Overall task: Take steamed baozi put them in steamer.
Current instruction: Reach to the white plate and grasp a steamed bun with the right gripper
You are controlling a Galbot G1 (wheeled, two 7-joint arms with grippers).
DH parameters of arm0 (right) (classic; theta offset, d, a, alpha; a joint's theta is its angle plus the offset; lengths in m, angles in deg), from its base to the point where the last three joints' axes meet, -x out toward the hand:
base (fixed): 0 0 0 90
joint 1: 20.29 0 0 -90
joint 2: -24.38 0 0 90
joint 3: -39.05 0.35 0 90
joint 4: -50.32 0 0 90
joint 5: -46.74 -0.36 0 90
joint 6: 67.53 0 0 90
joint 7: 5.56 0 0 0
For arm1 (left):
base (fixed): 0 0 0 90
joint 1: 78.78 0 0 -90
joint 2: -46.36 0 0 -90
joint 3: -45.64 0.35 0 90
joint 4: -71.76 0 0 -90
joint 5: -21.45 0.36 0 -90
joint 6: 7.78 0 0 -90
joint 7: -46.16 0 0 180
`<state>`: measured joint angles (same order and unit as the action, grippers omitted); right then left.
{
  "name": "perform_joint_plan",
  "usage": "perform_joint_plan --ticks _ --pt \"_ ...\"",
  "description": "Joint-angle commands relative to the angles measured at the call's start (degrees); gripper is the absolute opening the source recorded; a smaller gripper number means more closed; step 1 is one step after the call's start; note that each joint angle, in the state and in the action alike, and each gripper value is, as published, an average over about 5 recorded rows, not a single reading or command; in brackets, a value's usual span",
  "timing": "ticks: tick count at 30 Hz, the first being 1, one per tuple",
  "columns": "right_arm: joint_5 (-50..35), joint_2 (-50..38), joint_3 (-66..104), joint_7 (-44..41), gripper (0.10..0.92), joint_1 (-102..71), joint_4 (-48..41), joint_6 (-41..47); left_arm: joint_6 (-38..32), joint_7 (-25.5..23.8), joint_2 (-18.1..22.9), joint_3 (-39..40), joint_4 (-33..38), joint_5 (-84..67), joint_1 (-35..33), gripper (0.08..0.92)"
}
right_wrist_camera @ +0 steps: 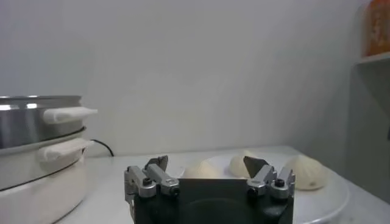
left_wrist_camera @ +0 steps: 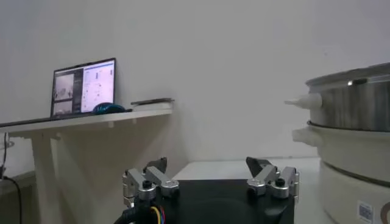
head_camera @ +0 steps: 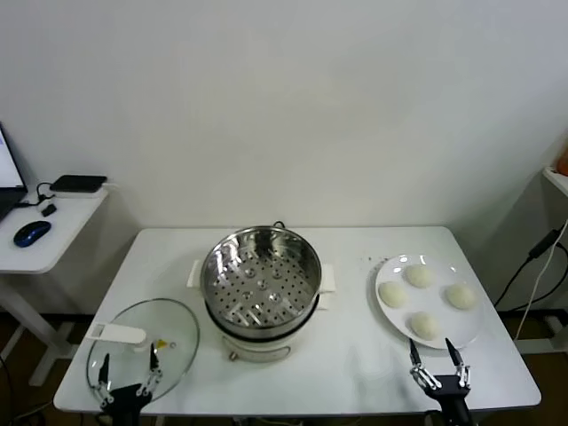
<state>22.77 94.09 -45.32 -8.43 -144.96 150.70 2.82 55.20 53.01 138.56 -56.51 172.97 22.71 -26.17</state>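
While four steamed baozi (head_camera: 426, 299) sit on the white plate (head_camera: 387, 311), right of the steamer (head_camera: 261, 282), I move my right arm.
At the table's near edge, just before that plate, my right gripper (head_camera: 437, 357) gapes wide, empty; my left gripper (head_camera: 130, 366) hangs open over the glass lid (head_camera: 173, 328).

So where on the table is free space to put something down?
Bare patches: the table between the steamer and the white plate, and the far strip behind both. Crowded: the plate holds four baozi; the glass lid fills the near left corner.
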Motion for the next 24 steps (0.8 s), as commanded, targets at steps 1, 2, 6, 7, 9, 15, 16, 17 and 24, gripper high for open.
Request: perform_joint_plan --ticks 1,2,6,7,9,15,16,17,24 --pt "0.0 -3.5 2.1 3.8 0.823 8.7 0.8 13.2 0.0 0.0 2.6 0.0 0.0 0.1 0.0 0.823" --pt "-0.2 -4.3 2.0 4.1 0.823 10.1 0.5 14.8 0.0 0.0 2.6 0.1 0.0 0.1 0.0 0.823" --pt "-1.9 -10.1 0.3 5.0 0.823 21.3 -2.1 25.5 0.0 0.0 2.6 0.4 -0.1 0.3 0.1 0.823" --pt "-2.0 -11.4 -0.5 5.0 0.823 23.9 -2.8 27.6 0.0 0.0 2.5 0.5 -0.1 0.4 0.1 0.823" --pt "-1.4 -13.8 -2.5 4.9 0.823 28.7 -4.3 31.8 0.0 0.0 2.5 0.6 -0.2 0.5 0.2 0.823" --pt "4.8 -23.9 -12.0 -3.7 0.823 41.0 -8.1 43.8 -0.1 0.0 2.5 0.7 -0.2 0.7 0.3 0.823" --pt "6.4 -26.3 -14.1 -6.2 0.823 42.7 -8.6 46.0 -0.1 0.0 2.5 0.7 -0.2 0.8 0.3 0.823" --pt "7.9 -28.6 -16.0 -8.8 0.823 44.3 -8.9 48.0 -0.2 -0.1 2.4 0.8 -0.1 0.8 0.3 0.823" --pt "15.9 -43.2 -32.8 -26.3 0.823 56.5 -11.0 52.4 -0.7 0.0 2.3 1.0 -0.6 1.3 0.3 0.823"
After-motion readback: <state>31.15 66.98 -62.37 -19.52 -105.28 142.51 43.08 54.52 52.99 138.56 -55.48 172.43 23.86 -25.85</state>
